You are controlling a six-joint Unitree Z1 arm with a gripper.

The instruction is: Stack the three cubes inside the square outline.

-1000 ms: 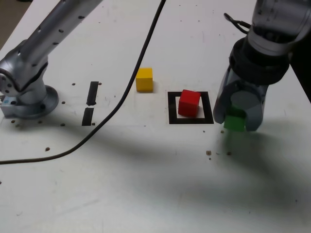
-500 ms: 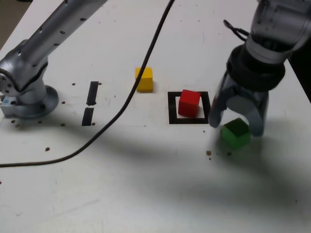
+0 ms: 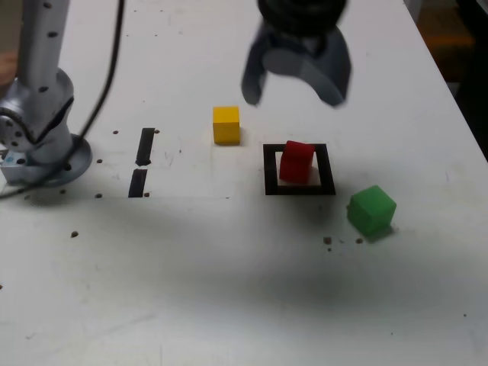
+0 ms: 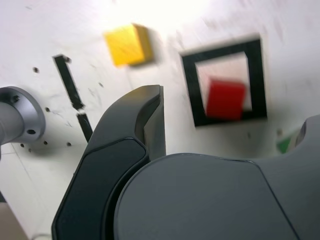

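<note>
The red cube [image 3: 296, 162] sits inside the square outline [image 3: 299, 188] of black tape, a little askew. At the exterior view's right of the outline, the green cube [image 3: 372, 210] rests tilted on the table, free of any grip. The yellow cube [image 3: 226, 124] lies beyond the outline toward the exterior view's left. My gripper [image 3: 293, 95] hangs open and empty well above the table, over the space behind the red cube. The wrist view looks past one dark finger [image 4: 130, 135] at the yellow cube [image 4: 128, 44], the red cube [image 4: 226, 98] in the outline [image 4: 190, 85], and a green sliver [image 4: 286, 145].
The arm's grey base [image 3: 38, 145] stands at the exterior view's left with a black cable [image 3: 107, 76] beside it. Two short black tape strips [image 3: 143, 146] lie between the base and the yellow cube. Small dark specks dot the white table.
The jaws opened and let go of the green cube, which now rests beside the outline. The gripper then rose and swung toward the exterior view's left and away from the camera.
</note>
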